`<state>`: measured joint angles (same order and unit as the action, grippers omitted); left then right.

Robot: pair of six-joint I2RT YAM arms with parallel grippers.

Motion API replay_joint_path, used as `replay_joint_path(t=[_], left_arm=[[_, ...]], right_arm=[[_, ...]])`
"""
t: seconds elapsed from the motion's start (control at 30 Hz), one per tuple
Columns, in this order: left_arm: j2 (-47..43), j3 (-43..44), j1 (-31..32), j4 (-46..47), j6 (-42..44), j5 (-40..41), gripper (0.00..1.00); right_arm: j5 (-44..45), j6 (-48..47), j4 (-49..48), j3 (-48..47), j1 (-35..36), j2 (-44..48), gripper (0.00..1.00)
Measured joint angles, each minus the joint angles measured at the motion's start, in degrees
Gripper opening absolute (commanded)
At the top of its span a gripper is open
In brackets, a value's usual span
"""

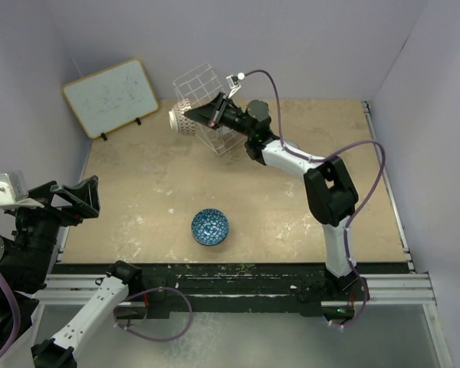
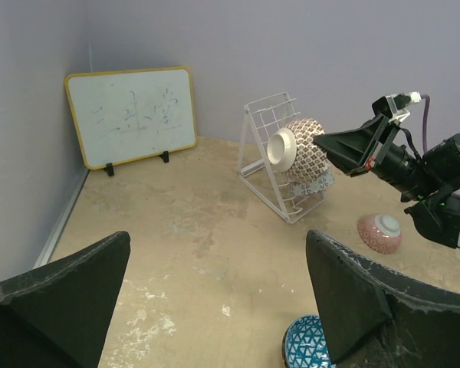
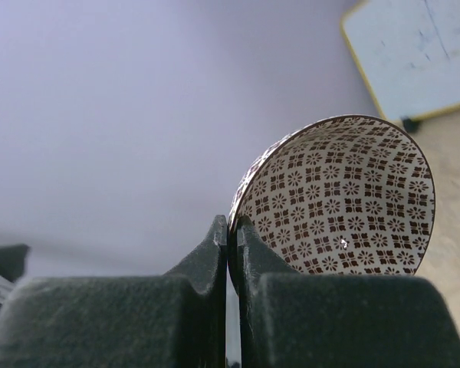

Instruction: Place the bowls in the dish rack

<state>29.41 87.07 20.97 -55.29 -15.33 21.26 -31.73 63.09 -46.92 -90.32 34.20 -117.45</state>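
The white wire dish rack (image 1: 203, 88) stands at the back of the table; it also shows in the left wrist view (image 2: 261, 142). My right gripper (image 1: 193, 115) is shut on the rim of a brown-and-white patterned bowl (image 1: 182, 119), held on edge against the rack's front; in the right wrist view the bowl (image 3: 345, 203) fills the space beside the fingers (image 3: 215, 253). A blue patterned bowl (image 1: 210, 227) sits upright near the front middle. A pink bowl (image 2: 379, 232) lies upside down behind the right arm. My left gripper (image 1: 65, 201) is open and empty at the left edge.
A wood-framed whiteboard (image 1: 111, 96) leans against the back left wall. Purple walls close in the table on three sides. The right arm (image 1: 314, 172) stretches diagonally across the right half of the table.
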Motion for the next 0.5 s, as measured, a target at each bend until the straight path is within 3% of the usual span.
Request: replay_joint_path(t=[0.2, 0.5], left_arm=[[0.00, 0.31, 0.00, -0.11, 0.46, 0.11, 0.99], [0.00, 0.98, 0.04, -0.17, 1.62, 0.26, 0.99]], right_arm=[[4.28, 15.17, -18.40, -1.51, -2.97, -6.16, 0.00], [20.61, 22.40, -28.39, 0.59, -6.10, -6.95, 0.00]])
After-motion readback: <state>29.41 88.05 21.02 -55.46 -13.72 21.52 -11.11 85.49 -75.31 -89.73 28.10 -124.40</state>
